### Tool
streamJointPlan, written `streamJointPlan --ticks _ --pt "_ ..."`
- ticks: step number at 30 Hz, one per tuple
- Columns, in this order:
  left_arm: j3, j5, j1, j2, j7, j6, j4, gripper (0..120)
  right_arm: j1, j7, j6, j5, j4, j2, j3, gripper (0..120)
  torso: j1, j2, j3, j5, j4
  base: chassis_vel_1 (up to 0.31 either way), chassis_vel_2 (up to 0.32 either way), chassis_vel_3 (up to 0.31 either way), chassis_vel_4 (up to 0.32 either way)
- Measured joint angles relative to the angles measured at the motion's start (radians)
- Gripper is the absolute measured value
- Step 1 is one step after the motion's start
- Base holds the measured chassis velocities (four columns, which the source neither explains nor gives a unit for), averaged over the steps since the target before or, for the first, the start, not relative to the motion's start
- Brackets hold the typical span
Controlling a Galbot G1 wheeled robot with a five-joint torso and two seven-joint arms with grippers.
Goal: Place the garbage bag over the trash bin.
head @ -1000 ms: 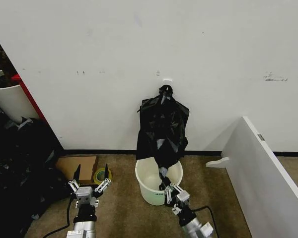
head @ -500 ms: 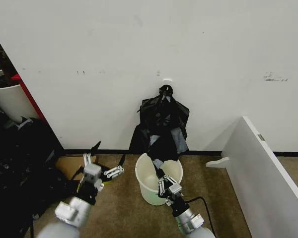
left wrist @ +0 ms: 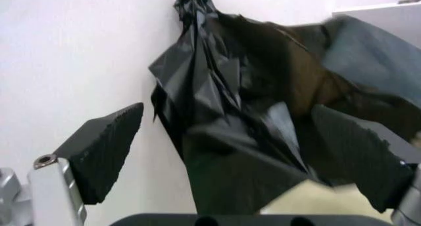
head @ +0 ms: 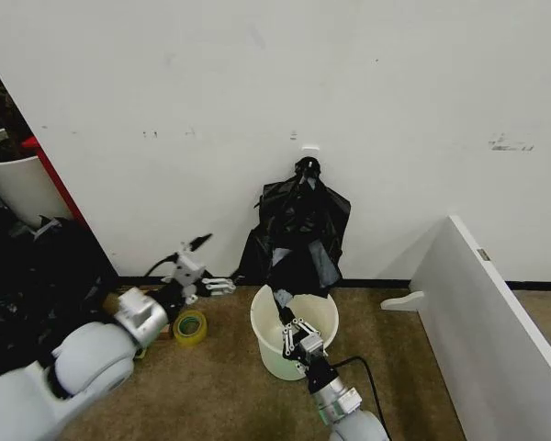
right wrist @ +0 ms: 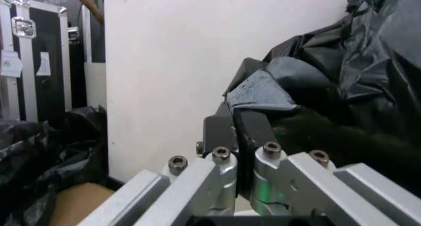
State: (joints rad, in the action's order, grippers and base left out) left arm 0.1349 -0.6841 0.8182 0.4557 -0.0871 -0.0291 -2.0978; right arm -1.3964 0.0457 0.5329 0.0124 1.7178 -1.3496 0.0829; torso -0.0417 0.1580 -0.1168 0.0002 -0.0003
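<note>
Garbage bag (head: pixel 298 231) hanging at centre above trash bin (head: pixel 268 354), right gripper (head: pixel 289 328) pinching its lower edge, left gripper (head: pixel 205 265) at centre-left, jaws spread wide, empty.

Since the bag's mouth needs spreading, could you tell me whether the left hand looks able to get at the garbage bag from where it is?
Probably yes. The left hand is open, facing the garbage bag's near edge with only bare wall between them.
</note>
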Motion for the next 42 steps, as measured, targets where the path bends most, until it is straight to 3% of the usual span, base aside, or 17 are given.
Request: streamJointPlan --ticks 5,9,12,19,30,42 --pt "0.302 -0.065 -0.324 0.049 0.0 -0.044 0.065 99 0.003 0.0 0.005 0.003 -0.004 -0.001 0.013 0 0.0 0.0 0.0 -0.0004 -0.0001 0.0 0.0 0.0 0.0" --pt "0.404 -0.048 -0.453 0.094 0.014 -0.067 0.099 99 0.001 0.0 0.008 0.0 -0.006 -0.003 0.015 0 0.0 0.0 0.0 -0.0004 0.0003 0.0 0.0 0.0 0.0" --pt "0.496 -0.054 -0.587 0.133 0.022 -0.138 0.123 98 -0.005 0.0 0.015 -0.01 -0.008 -0.006 0.022 0 0.0 0.0 0.0 0.0004 -0.0004 0.0 0.0 0.0 0.0" --pt "0.615 -0.111 -0.7 0.152 0.014 -0.271 0.118 99 -0.015 0.0 0.018 -0.016 0.0 -0.011 0.027 0 0.0 0.0 0.0 -0.0003 0.0004 0.0 0.0 0.0 0.0" --pt "0.687 -0.153 -0.75 0.243 -0.021 -0.412 0.179 98 -0.025 0.001 0.019 -0.012 0.018 -0.014 0.025 0 0.0 0.0 0.0 -0.0002 -0.0002 0.0 0.0 0.0 0.0" --pt "0.694 -0.149 -0.75 0.261 -0.056 -0.436 0.213 55 -0.033 0.0 0.018 -0.009 0.028 -0.016 0.025 0 0.0 0.0 0.0 -0.0002 0.0001 0.0 0.0 0.0 0.0"
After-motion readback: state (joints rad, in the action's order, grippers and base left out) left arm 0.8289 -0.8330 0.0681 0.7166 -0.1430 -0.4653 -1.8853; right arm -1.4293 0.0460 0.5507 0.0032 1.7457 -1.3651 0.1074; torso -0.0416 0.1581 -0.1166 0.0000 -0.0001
